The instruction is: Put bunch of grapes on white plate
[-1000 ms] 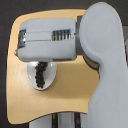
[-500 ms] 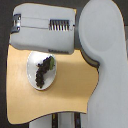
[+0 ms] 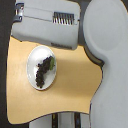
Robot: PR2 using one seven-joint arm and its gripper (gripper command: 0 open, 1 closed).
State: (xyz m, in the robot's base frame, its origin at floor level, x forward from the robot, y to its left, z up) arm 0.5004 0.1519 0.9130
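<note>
The white plate [image 3: 35, 57] lies on the tan table towards the exterior view's left. The bunch of grapes [image 3: 44, 70], a dark elongated cluster, rests on the plate, running from its middle to its lower part. The arm's big grey forearm [image 3: 47, 22] hangs above the plate's far rim, apart from the grapes. My gripper [image 3: 19, 12] shows only as a dark blurred bit at the forearm's left end, near the top left corner. Its fingers cannot be made out, and nothing is seen in it.
The tan table [image 3: 75, 85] has a curved edge at the bottom and left. The robot's bulky grey shoulder and body [image 3: 107, 60] fill the exterior view's right side. Dark floor lies beyond the table's left edge.
The arm has drawn back upward, off the plate. The plate and the grapes on it, partly covered a second ago, now show whole.
</note>
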